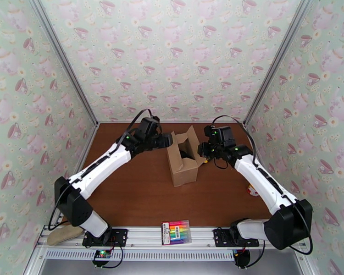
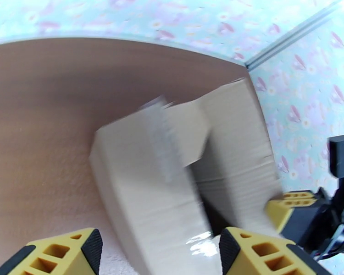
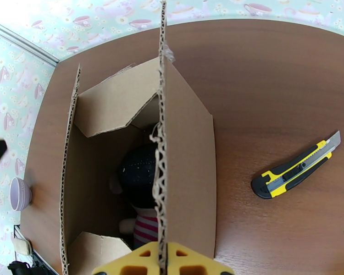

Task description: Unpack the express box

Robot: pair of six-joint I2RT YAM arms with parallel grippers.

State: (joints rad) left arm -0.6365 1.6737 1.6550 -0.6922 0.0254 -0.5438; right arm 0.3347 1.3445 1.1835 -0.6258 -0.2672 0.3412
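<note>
Right arm (image 1: 259,177) outstretched, pincer (image 3: 162,258) pinching express box (image 3: 188,147) flap.

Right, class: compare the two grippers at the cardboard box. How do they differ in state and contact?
The left gripper stands open; the right gripper is shut. The right gripper pinches an upright cardboard edge of the express box; the left gripper holds nothing. Both have yellow fingers and flank the box.

Overhead from behind — both wrists close on express box (image 1: 183,170)
</note>
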